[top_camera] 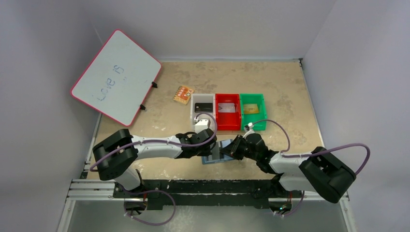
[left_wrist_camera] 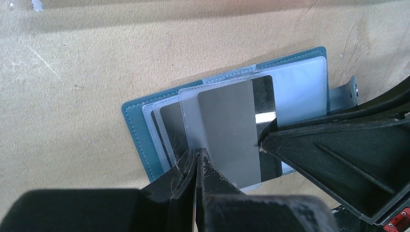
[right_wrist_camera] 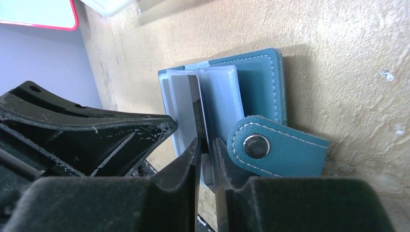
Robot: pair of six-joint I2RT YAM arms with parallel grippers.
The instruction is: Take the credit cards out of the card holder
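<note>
The card holder [top_camera: 213,160], a blue bifold wallet, lies open on the table between both grippers; it also shows in the left wrist view [left_wrist_camera: 137,126] and the right wrist view [right_wrist_camera: 261,81]. A silver-grey credit card [left_wrist_camera: 226,126] with a black stripe sticks partway out of a clear sleeve. My right gripper [right_wrist_camera: 207,144] is shut on that card's striped edge [right_wrist_camera: 183,96]. My left gripper [left_wrist_camera: 196,153] is shut on the clear sleeve's edge beside the card. A darker card [left_wrist_camera: 169,118] sits in a sleeve behind it. The wallet's snap tab [right_wrist_camera: 275,147] lies beside the right fingers.
White [top_camera: 195,103], red [top_camera: 227,97] and green [top_camera: 253,96] bins stand in a row behind the wallet, holding a black, a silver and a gold card. An orange patterned square [top_camera: 183,94] lies to their left. A whiteboard [top_camera: 116,77] leans at the back left.
</note>
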